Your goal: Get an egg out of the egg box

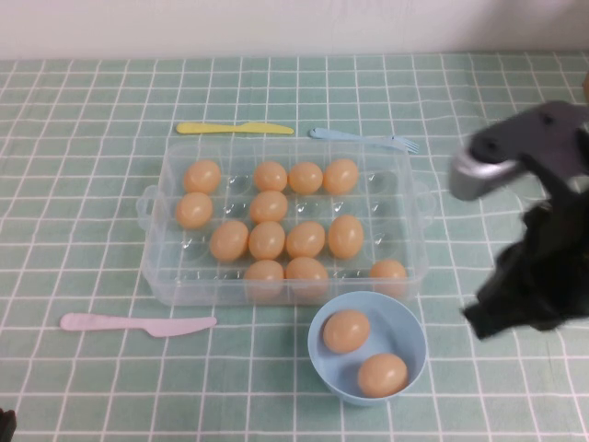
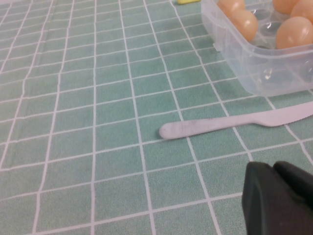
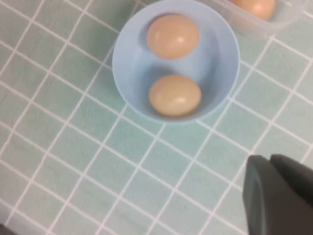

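Observation:
The clear plastic egg box (image 1: 175, 276) stands mid-table with several tan-orange eggs (image 1: 267, 239) in its wells. My right gripper (image 1: 480, 322) hangs above the table to the right of the light-blue bowl (image 1: 411, 324), apart from the box. It is shut and empty in the right wrist view (image 3: 270, 159). My left gripper (image 2: 273, 167) is shut and empty, low over the table near the front left corner. Its view shows the box's corner (image 2: 264, 73) with eggs (image 2: 244, 24) in it.
The bowl holds two eggs (image 1: 346, 331) (image 1: 382, 374), also in the right wrist view (image 3: 172, 35). A pink plastic knife (image 1: 138, 323) lies in front of the box. A yellow knife (image 1: 235, 128) and a blue fork (image 1: 363, 138) lie behind it.

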Controlling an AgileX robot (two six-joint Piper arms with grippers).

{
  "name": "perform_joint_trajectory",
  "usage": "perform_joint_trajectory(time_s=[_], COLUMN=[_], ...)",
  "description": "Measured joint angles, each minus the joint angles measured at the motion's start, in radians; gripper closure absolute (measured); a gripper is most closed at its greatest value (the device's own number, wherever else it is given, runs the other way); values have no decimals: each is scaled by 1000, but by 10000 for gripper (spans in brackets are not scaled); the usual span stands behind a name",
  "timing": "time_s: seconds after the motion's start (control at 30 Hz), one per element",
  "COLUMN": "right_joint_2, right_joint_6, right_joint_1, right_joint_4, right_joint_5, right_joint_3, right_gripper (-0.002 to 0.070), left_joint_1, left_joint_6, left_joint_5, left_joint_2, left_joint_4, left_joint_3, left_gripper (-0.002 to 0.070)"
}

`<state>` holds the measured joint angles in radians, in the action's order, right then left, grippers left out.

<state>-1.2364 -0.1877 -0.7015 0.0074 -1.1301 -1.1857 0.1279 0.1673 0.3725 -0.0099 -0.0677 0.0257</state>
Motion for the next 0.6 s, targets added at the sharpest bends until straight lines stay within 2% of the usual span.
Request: perform_joint_trajectory(time_s=[0.17,0.4,0.5,0.6], right_joint_2=[146,219,221,221], right_joint_6=[0,0,0,0], right_joint_1=[0,0,0,0], right_joint_4=[-7,-7,-39,-79], right_joint_5=[-20,-110,-62,82], right_joint_3=[113,140,185,268], right_gripper=[691,692,693,693], left_joint_1=[0,0,0,0], left_joint_6=[0,0,0,0], left_joint_5=[0,0,0,0], left_joint_2=[0,0,0,0], left_joint_4=[0,0,0,0], left_joint_3=[0,0,0,0], left_gripper=[678,678,678,678])
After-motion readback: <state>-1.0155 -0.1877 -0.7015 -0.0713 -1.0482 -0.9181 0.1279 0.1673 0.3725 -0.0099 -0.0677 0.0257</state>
